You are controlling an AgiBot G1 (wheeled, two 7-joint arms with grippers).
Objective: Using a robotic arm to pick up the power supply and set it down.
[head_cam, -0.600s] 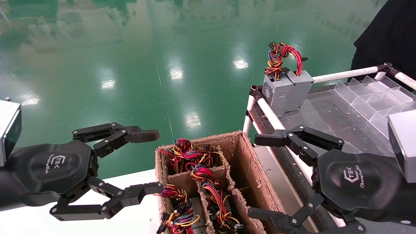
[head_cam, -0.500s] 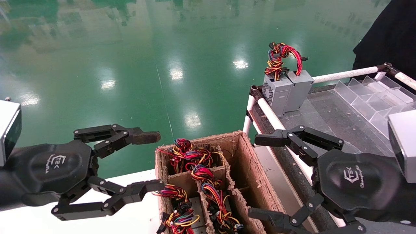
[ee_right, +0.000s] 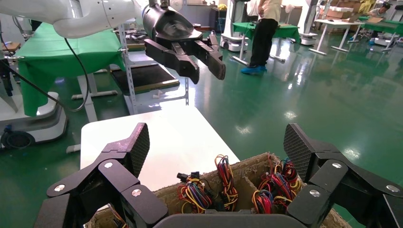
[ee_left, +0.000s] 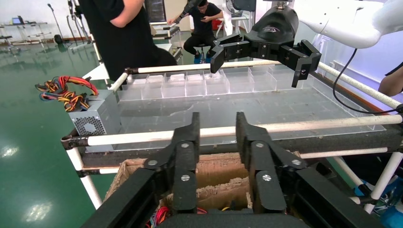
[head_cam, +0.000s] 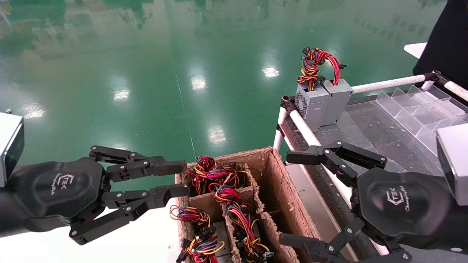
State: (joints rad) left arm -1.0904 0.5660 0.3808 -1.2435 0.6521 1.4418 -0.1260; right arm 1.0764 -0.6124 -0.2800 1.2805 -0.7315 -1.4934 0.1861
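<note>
My left claw (head_cam: 175, 179) hovers beside the carton (head_cam: 278, 190), fingers narrowed with nothing between them. My right claw (head_cam: 296, 197) hangs spread over the carton, ready, I judge, to reach a power supply (head_cam: 234, 215) inside.

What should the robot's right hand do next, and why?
Probably slide the right gripper a bit toward the robot's left, over the wire bundles in the carton, then lower it. Its fingers are wide open and empty, over the carton's cart-side edge. Two power supplies already stand on the cart. The left gripper is at the carton's other side.
</note>
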